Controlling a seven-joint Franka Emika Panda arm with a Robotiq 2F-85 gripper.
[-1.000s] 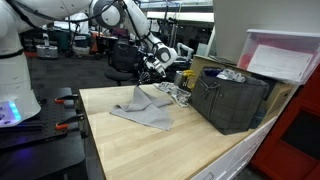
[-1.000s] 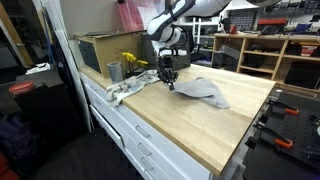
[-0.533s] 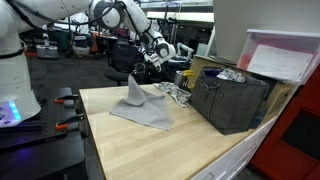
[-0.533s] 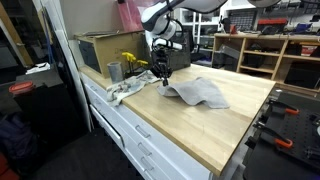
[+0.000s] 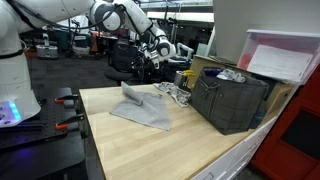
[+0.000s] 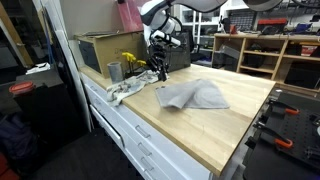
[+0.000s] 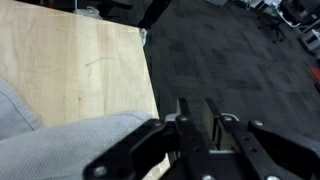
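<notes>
busy workshop, benches and gear in the background, and out front a pale wooden worktop (image 5: 150, 145) with a dark crate (image 5: 232, 100) at one end. the grey cloth (image 5: 140, 108) lies on the wood near the middle, just beside the clutter by the crate. above its far edge hangs the claw (image 5: 142, 72), up off the fabric and clear of it in both exterior views. at the wrist, the claw (image 7: 197, 108) has its jaws only narrowly parted, with dark floor (image 7: 250, 60) showing in the slit and no fabric between them, so it holds nothing. the cloth (image 7: 60, 150) spreads out to one side of the fingers (image 7: 184, 115), not in them. how far along? by my read the cloth is down on the worktop and let go, but it isn't tidy. most of it is flat, yet the edge under the claw is rucked up in a small ridge, doubled over on itself, so smoothing or folding looks unfinished. in an exterior view the cloth (image 6: 193, 96) reads soft, thin and limp, a rough rectangle with a wavy border, well inside the worktop (image 6: 205, 135) edge. a metal cup (image 6: 115, 71) stands apart from it.
</notes>
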